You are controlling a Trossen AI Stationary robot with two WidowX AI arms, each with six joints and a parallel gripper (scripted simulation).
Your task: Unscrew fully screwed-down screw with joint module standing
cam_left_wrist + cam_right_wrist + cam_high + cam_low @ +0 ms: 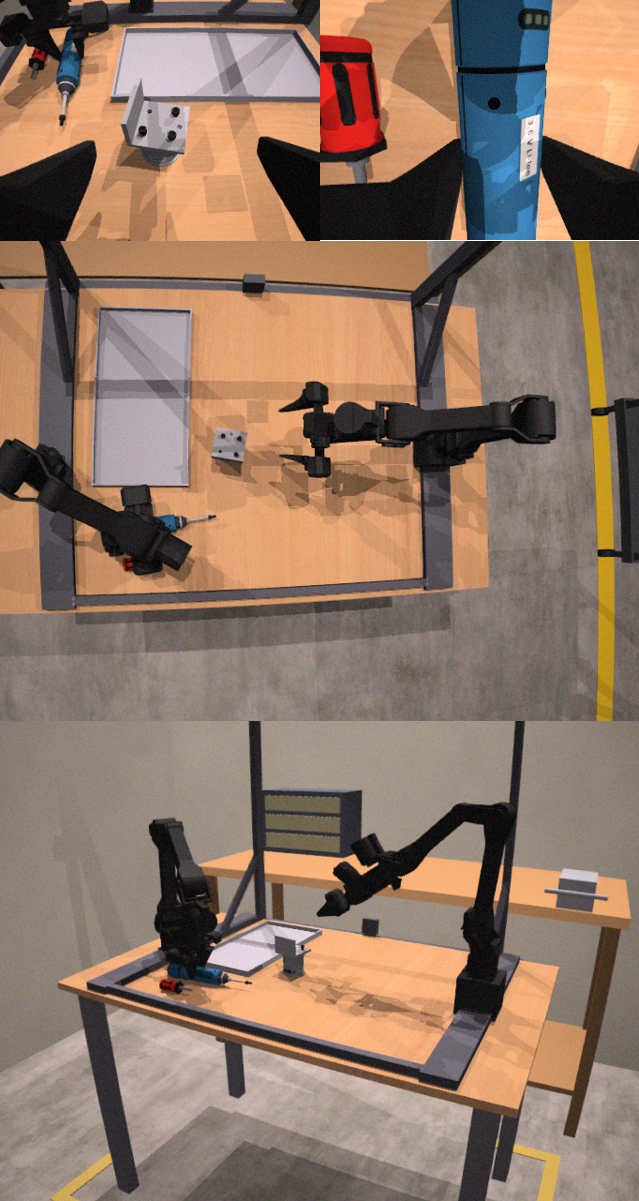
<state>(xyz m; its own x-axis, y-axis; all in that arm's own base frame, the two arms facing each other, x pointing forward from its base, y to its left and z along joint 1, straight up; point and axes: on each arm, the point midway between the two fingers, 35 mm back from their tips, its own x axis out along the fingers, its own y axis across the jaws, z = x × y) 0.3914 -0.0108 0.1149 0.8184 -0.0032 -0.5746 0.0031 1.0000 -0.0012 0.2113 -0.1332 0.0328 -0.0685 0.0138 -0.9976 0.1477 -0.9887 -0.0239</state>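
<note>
The grey joint module (pixel 229 444) stands upright on the table with its L-shaped bracket on top; it also shows in the exterior view (pixel 291 953). In the left wrist view (pixel 157 129) three black screw heads stand on the bracket plate. My left gripper (pixel 282 433) is wide open and empty, hovering above and to one side of the module. My right gripper (pixel 139 515) is shut on the blue electric screwdriver (pixel 500 108), which lies low at the table (pixel 172 522) with its bit pointing toward the table's middle. Its fingers flank the barrel.
A red-handled screwdriver (pixel 128 564) lies right beside the blue one, also in the right wrist view (pixel 348 112). A shallow grey tray (pixel 141 396) lies beyond the module. A dark frame (pixel 247 592) borders the work area.
</note>
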